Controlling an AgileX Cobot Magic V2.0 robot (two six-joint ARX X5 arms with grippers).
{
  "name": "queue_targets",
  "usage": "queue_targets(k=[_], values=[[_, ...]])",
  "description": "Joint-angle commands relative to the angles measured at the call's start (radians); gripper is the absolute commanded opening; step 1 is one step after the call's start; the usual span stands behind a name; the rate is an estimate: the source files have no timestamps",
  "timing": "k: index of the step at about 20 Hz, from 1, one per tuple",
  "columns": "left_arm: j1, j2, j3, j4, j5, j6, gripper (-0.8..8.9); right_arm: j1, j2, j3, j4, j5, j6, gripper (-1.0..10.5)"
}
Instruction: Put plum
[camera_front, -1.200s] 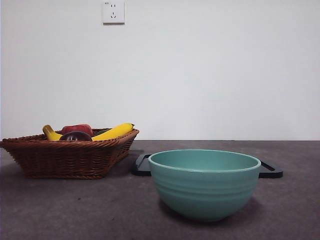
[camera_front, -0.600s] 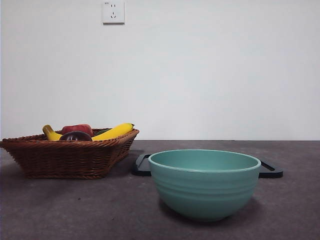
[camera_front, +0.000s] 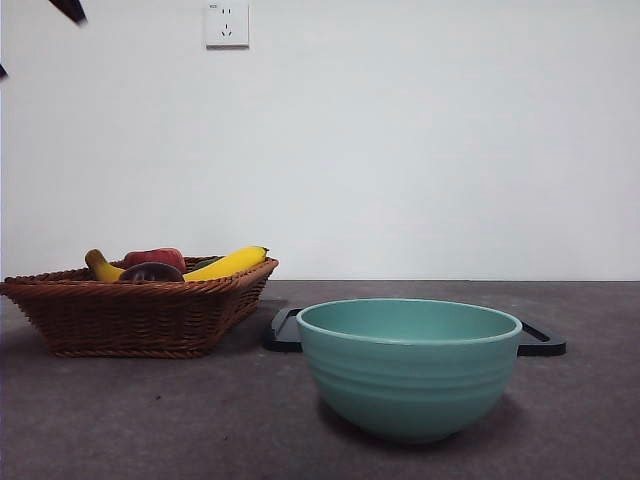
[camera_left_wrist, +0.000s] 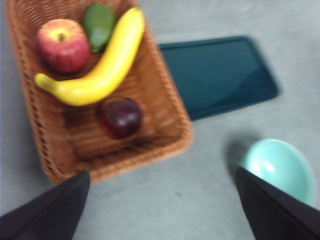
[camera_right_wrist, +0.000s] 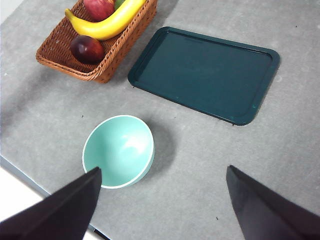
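Inside the basket (camera_left_wrist: 170, 135), plum (camera_left_wrist: 120, 117) sits beside the banana (camera_left_wrist: 102, 65), well clear of the left gripper (camera_left_wrist: 162, 210), jaws spread wide, empty. Right gripper (camera_right_wrist: 162, 205) also wide, off to the side of the bowl (camera_right_wrist: 118, 151).

plum (camera_left_wrist: 120, 117) sits open from above near the basket's (camera_left_wrist: 170, 95) corner, only the banana (camera_left_wrist: 102, 65) crowding one side of it.
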Motion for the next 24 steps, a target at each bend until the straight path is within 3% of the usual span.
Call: queue_targets(k=[1,5,14,24], values=[[-0.035,0.112,0.074,0.005,-0.056,-0.005,4.65,0.004,0.004,0.02,0.011,-0.003,0.011,4.0],[-0.092,0.299,0.174,0.008,-0.163,-0.001,4.64,0.004,0.004,0.02,0.011,-0.003,0.011,4.0],[-0.151,0.598,0.201,0.115,-0.239,0.006,4.63,0.004,0.004,0.02,0.01,-0.003,0.011,4.0],[-0.154,0.78,0.201,0.185,-0.249,0.014,4.63,0.004,0.004,0.02,0.011,-0.003,0.011,4.0]])
